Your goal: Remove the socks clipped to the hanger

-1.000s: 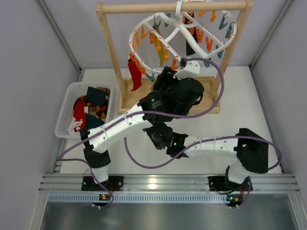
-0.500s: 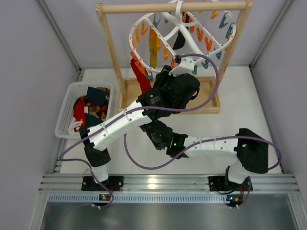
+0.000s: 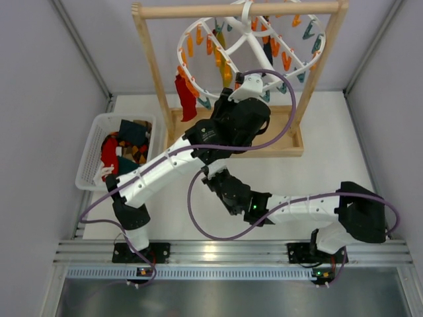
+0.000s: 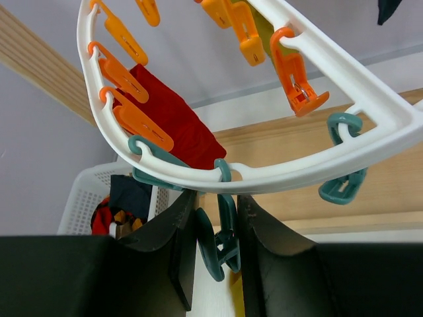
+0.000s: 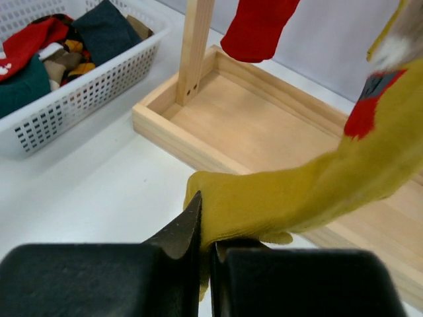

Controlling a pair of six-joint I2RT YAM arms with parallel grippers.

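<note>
Your whole next move hangs on one line: the yellow sock (image 5: 310, 185) runs as a stretched band from your right pincer (image 5: 205, 228), low over the bench (image 5: 99, 191), up and away toward the hanger (image 3: 246, 39). Its long axis climbs diagonally to the ring's near rim. The right pincer is pressed together on the toe end of that sock, with cloth bunched at the fingertips. Its arm lies folded low, elbow out to the right and forearm reaching leftward under the other arm. Your left arm stretches from its base across the middle and up to the ring, the wrist tipped so its camera looks up at the white rim. There the left pincer (image 4: 215, 211) straddles a teal clip (image 4: 225, 241) hanging just under the rim, both fingers against its sides, so it looks to be squeezing the clip; a sliver of yellow shows below. The left is therefore the nearer to the release point and the right to the free end. I judge the sock will come away along its own line, down and toward you, once that clip yields. The red sock (image 3: 185, 96) hangs clipped further left on the ring, above the wooden rack (image 5: 195, 46), with the basket (image 5: 86, 92) of socks beside it.
</note>
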